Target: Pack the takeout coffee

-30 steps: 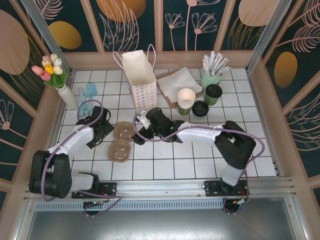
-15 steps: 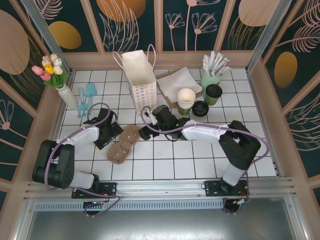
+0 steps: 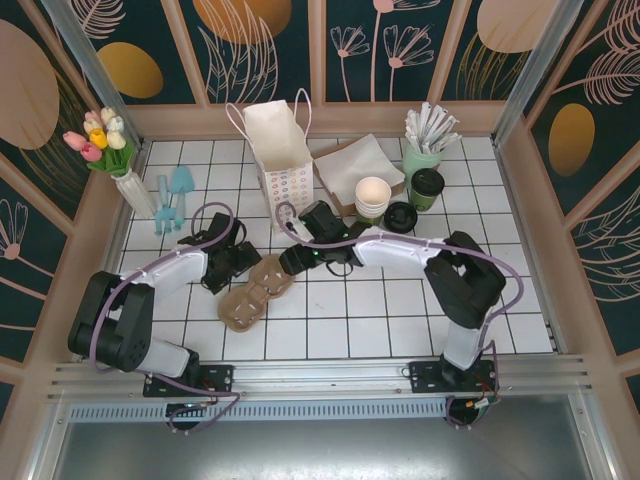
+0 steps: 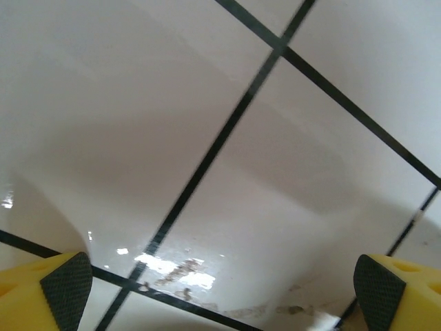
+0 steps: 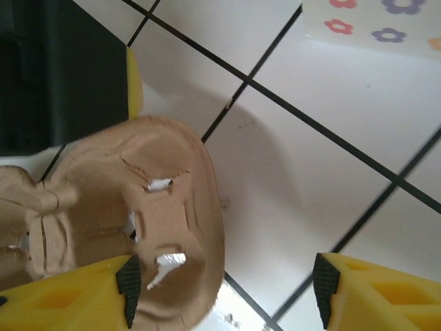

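The pulp cup carrier (image 3: 256,292) has swung round between the wide-open, empty left gripper (image 4: 224,279) and right gripper (image 5: 224,289), while the takeout coffee (image 3: 426,187) stands unpacked, well beyond the right one.

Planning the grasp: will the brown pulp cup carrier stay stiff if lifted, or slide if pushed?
Probably light and stiff: the cup carrier looks like thin moulded pulp. Its slit wells likely flex. On the glossy tiles it may slide.
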Robot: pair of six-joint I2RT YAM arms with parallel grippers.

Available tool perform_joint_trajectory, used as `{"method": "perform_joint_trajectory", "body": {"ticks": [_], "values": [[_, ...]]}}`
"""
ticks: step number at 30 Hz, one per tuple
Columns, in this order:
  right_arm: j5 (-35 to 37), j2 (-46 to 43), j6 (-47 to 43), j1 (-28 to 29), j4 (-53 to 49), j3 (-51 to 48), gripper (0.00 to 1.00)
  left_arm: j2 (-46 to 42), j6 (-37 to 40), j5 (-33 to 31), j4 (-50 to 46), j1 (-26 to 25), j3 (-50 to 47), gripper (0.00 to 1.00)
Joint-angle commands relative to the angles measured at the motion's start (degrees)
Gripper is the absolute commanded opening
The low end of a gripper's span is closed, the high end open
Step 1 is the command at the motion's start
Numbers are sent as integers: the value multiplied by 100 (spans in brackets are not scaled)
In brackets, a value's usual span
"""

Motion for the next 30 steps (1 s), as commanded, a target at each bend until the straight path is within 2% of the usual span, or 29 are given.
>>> {"method": "perform_joint_trajectory", "body": {"ticks": [1,6,9,15,25,30], "values": [[-178,404,-82,28,-390,373,66,-111,-3,285,220,-62,166,99],[-22,955,-135,19,-617,909,58,-112,46,308,222,-62,186,98],[-77,1073,-131,20,-662,993,49,-158,70,261,197,-55,200,98],[24,739,-43,6,-680,743,30,-153,251,160,1,-54,445,99],[613,-677,580,-441,-870,-752,23,-487,699,-287,-35,-53,1006,98],[877,-1306,668,-789,-1117,-1508,22,-806,768,-110,301,-58,1099,98]]}}
